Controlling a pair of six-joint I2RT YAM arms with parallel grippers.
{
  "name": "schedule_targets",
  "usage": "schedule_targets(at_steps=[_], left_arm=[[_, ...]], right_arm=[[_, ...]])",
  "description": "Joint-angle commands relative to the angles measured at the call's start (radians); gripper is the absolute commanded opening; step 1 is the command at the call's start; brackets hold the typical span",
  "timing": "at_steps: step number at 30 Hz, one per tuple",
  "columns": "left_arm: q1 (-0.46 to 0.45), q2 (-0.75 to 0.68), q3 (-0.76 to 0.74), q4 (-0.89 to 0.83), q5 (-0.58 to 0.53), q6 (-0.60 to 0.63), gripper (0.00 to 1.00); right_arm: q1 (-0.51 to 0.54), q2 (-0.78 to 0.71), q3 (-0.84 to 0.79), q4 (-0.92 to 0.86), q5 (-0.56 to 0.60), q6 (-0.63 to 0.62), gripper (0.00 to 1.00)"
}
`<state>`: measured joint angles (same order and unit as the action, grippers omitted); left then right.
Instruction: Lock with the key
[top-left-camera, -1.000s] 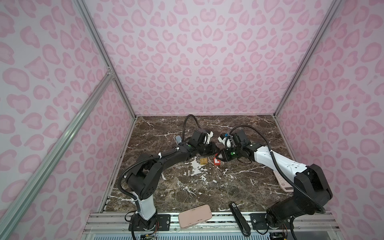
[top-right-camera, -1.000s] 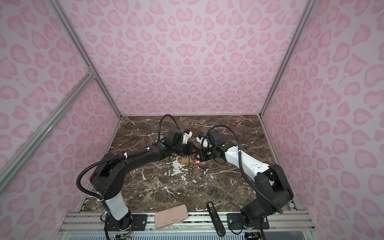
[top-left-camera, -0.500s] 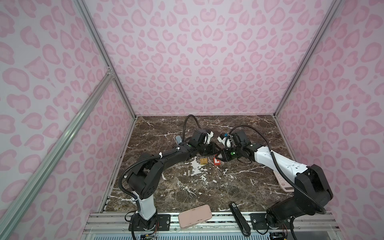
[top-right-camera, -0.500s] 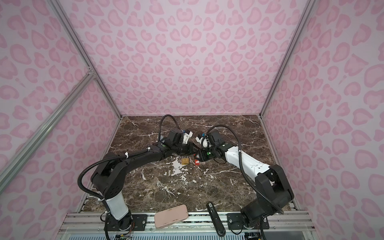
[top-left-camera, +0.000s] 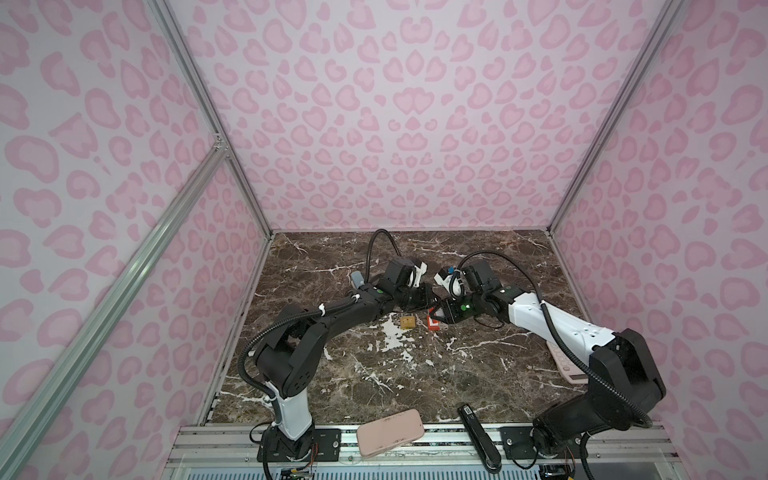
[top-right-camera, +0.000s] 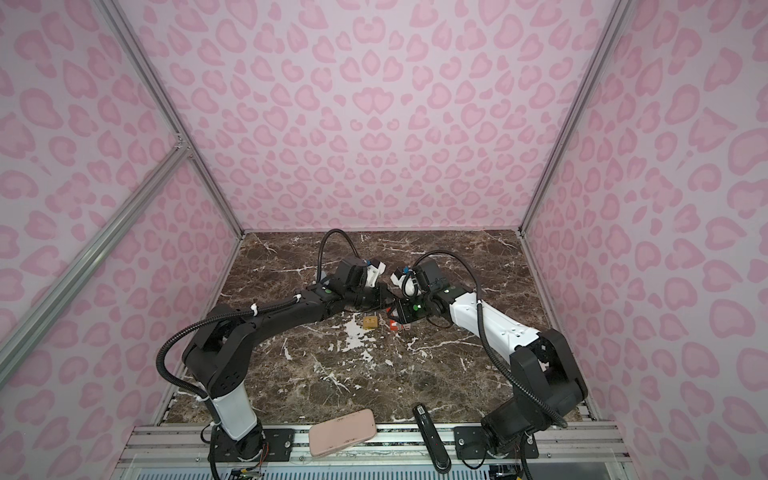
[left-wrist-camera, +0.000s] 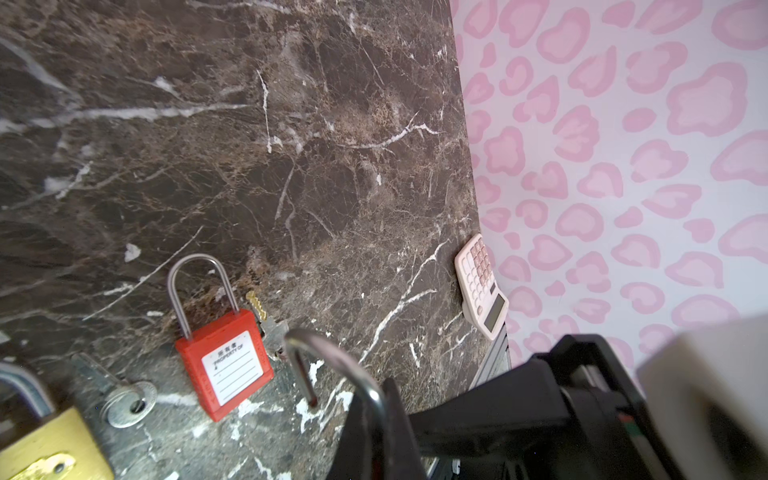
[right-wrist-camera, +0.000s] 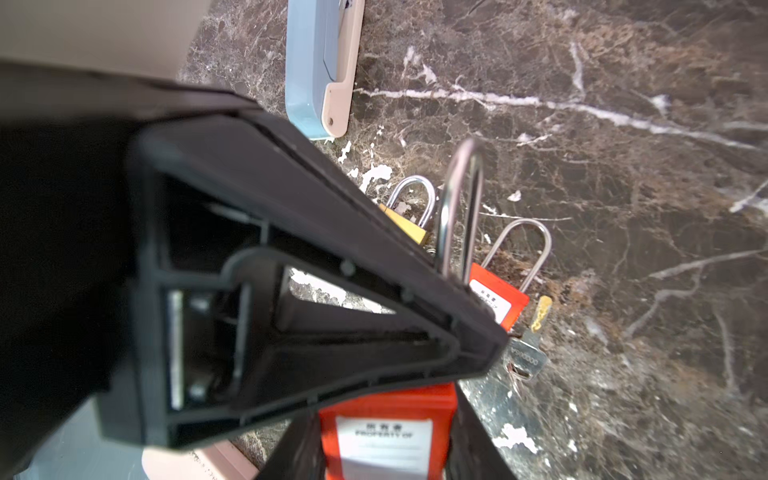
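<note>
My right gripper (right-wrist-camera: 386, 440) is shut on the body of a red padlock (right-wrist-camera: 386, 403) with a white label. Its steel shackle (left-wrist-camera: 332, 357) stands open, one end free. My left gripper (left-wrist-camera: 376, 399) is shut on that shackle. In both top views the two grippers (top-left-camera: 428, 299) (top-left-camera: 438, 318) meet at mid-table. A second red padlock (left-wrist-camera: 226, 365) lies closed on the marble. A brass-bladed key (left-wrist-camera: 259, 309) lies beside it. A brass padlock (left-wrist-camera: 45, 444) and a silver key (left-wrist-camera: 124, 395) lie nearby.
A pink calculator (left-wrist-camera: 482, 286) lies against the right wall. A pink case (top-left-camera: 390, 431) and a black stapler (top-left-camera: 478, 436) rest at the front edge. A blue and beige object (right-wrist-camera: 320, 62) lies behind the left arm. Patterned walls enclose three sides.
Both arms stay almost in place. The left gripper eased its jaws for a moment and has shut on the shackle again.
</note>
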<state>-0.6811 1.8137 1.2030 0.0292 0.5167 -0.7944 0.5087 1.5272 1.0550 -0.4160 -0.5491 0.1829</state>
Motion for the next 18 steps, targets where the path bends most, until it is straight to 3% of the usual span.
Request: schedule_targets(at_steps=[1,8,18], left_arm=[[-0.004,-0.010,0.004,0.005,0.035,0.010,0.04],[0.001,-0.026,-0.002,0.025,0.042,-0.004,0.04],[0.017,-0.064,-0.009,0.034,0.052,-0.012,0.04]], right_arm=[[0.001,-0.006,-0.007,0.095,-0.016,-0.005,0.26],[0.001,-0.015,-0.013,0.111,-0.011,0.008,0.45],[-0.035,-0.062,-0.059,0.197,-0.050,0.073,0.57]])
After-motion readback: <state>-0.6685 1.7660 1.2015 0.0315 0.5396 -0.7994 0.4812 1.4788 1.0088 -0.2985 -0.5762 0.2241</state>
